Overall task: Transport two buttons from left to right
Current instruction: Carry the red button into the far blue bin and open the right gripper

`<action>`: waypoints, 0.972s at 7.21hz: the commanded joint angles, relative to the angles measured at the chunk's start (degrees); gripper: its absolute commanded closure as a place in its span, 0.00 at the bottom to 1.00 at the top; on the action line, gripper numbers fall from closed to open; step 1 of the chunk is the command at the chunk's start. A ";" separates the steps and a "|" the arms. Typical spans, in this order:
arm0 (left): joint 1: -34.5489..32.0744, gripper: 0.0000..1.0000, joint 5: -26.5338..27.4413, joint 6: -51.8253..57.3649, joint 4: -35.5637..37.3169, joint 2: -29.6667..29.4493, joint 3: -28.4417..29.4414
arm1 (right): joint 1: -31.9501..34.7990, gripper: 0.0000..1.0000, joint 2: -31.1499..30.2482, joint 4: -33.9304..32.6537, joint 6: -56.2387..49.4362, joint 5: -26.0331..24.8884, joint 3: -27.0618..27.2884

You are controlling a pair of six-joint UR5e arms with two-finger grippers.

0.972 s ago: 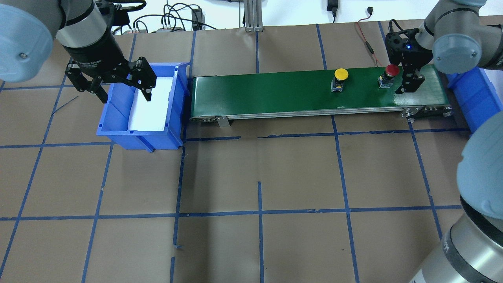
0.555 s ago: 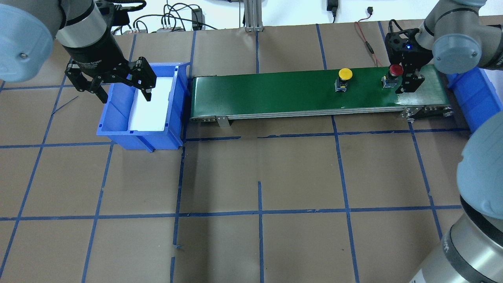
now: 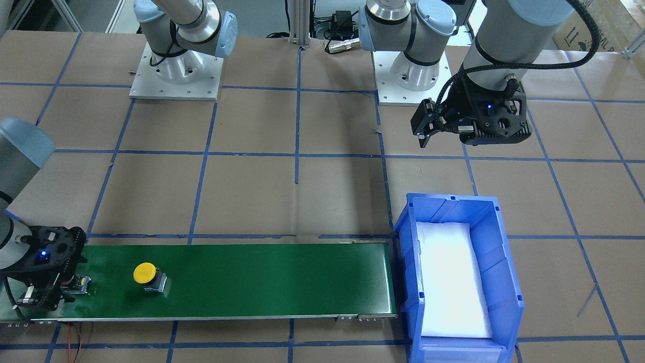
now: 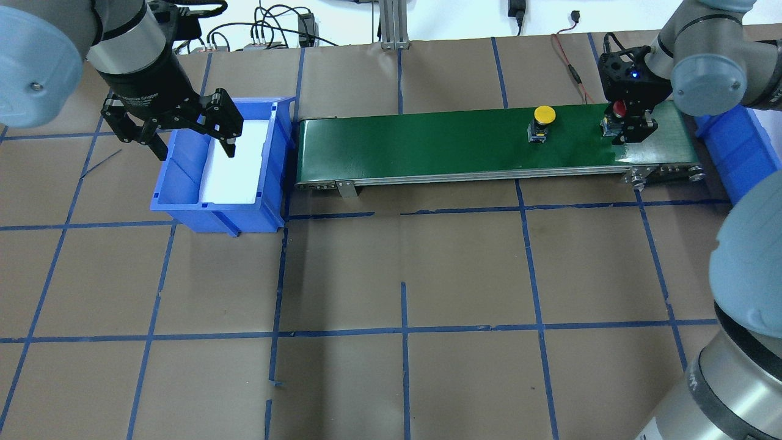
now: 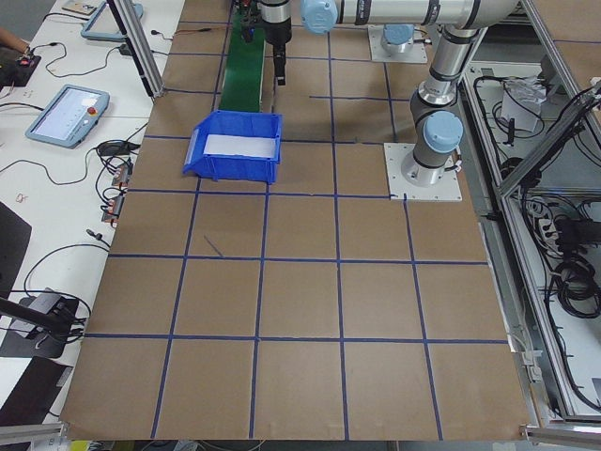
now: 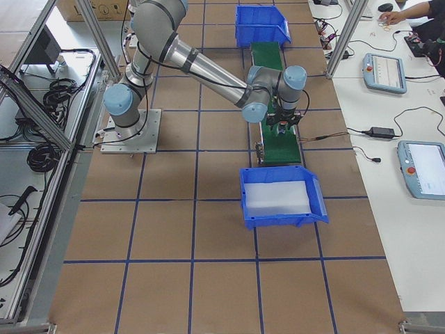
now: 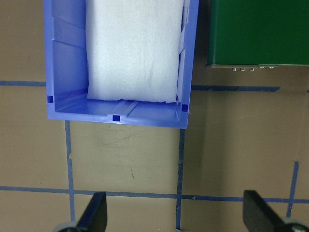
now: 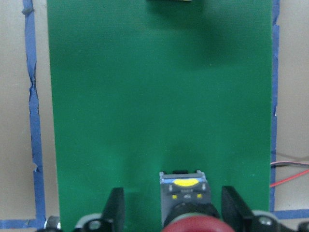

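brown tabletop [image 4: 464, 269] gridded in blue tape (cables trailing at 12 o'clock). on the green belt [image 4: 427, 143], toward 2 o'clock, the right tool [image 8: 175, 210] is straddling the red button [image 4: 619, 109], fingers spread and apart from it. the yellow button [image 4: 544, 114] is sitting near. the left tool [image 4: 195, 146], fingers spread, is hovering over the blue bin [image 4: 183, 211] at 10 o'clock.

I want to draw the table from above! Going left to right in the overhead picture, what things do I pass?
You pass the blue bin → green belt → yellow button → red button → second blue bin at the edge.
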 commanded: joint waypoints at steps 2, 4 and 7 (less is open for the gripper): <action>0.00 0.00 0.03 0.00 0.00 0.00 0.00 | -0.13 0.93 -0.81 0.52 -0.27 -2.34 -2.03; 0.00 0.00 -0.15 0.00 0.00 0.00 0.00 | -6.23 0.92 -4.24 6.64 -5.16 -1.29 -5.37; 0.00 0.00 0.11 0.00 0.00 0.00 0.00 | -20.82 0.93 -3.38 6.68 -22.89 0.56 -8.36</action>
